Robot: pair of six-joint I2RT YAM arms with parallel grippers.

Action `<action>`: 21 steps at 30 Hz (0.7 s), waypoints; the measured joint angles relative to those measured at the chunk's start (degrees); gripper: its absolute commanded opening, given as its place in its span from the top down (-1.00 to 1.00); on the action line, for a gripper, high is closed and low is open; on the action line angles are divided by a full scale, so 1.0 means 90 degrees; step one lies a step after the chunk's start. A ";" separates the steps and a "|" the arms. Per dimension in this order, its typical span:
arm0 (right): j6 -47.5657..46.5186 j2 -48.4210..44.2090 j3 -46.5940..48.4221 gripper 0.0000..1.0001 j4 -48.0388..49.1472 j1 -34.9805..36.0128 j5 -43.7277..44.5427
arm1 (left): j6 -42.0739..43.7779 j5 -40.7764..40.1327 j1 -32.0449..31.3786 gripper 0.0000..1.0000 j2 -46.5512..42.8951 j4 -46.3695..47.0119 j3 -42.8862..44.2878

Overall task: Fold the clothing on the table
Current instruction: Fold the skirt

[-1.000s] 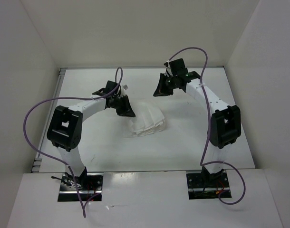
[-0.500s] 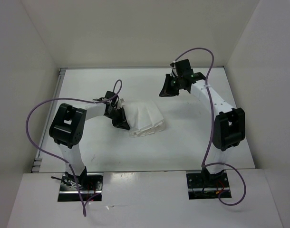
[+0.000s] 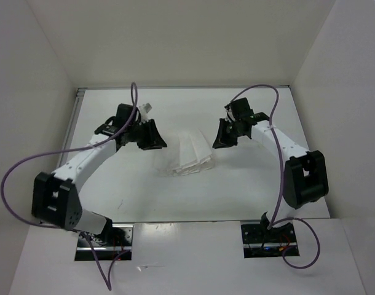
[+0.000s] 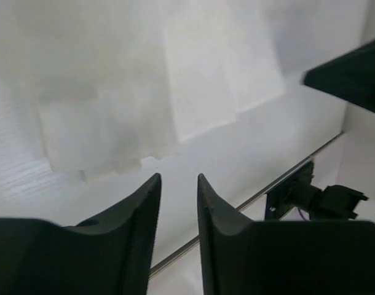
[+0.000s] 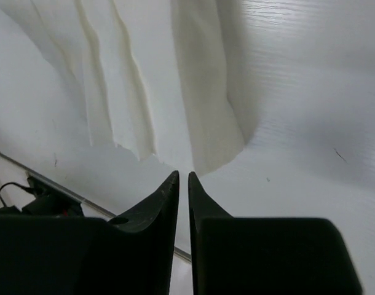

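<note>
Now the clothing [image 3: 189,153] lies folded mid-counter [image 3: 249,190] between both arms; the left end effector [image 4: 178,184] hangs parted and empty, the right end effector [image 5: 182,181] nearly closed, empty, probably for tidying edges.

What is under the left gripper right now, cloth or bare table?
Mostly bare table. The left gripper hangs with nothing between its fingers, just off the near edge of the clothing, which lies flat ahead of the fingertips. What lies directly beneath the gripper body is hidden.

The left end effector [image 3: 152,136] has let go of the clothing [image 3: 189,153] and lifted away; the right end effector [image 3: 225,136] moved closer
</note>
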 measured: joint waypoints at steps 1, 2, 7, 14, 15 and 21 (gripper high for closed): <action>0.0015 -0.0114 -0.0090 0.64 -0.0012 0.0000 0.0146 | -0.0007 -0.0005 0.0000 0.14 -0.0418 -0.0012 0.0007; 0.0034 -0.0338 -0.0194 0.61 -0.0041 -0.0005 0.0340 | -0.0012 -0.0032 0.0005 0.10 -0.0814 -0.0019 0.0007; 0.0063 -0.2004 -0.0610 0.61 0.0061 -0.0092 0.1030 | -0.0075 -0.0561 0.0087 0.02 -0.2778 0.0085 -0.0338; 0.0364 -0.3441 -0.1732 -0.05 0.0221 -0.0141 0.1088 | -0.0597 -0.0860 0.0129 0.02 -0.3716 0.0177 -0.1785; 0.0447 -0.3604 -0.1950 -0.10 0.0219 -0.0141 0.1083 | -0.0699 -0.0896 0.0129 0.02 -0.3827 0.0148 -0.2038; 0.0920 -0.4894 -0.2781 -0.71 0.0219 -0.0141 0.0911 | -0.1559 -0.1098 0.0129 0.08 -0.5530 0.0257 -0.3225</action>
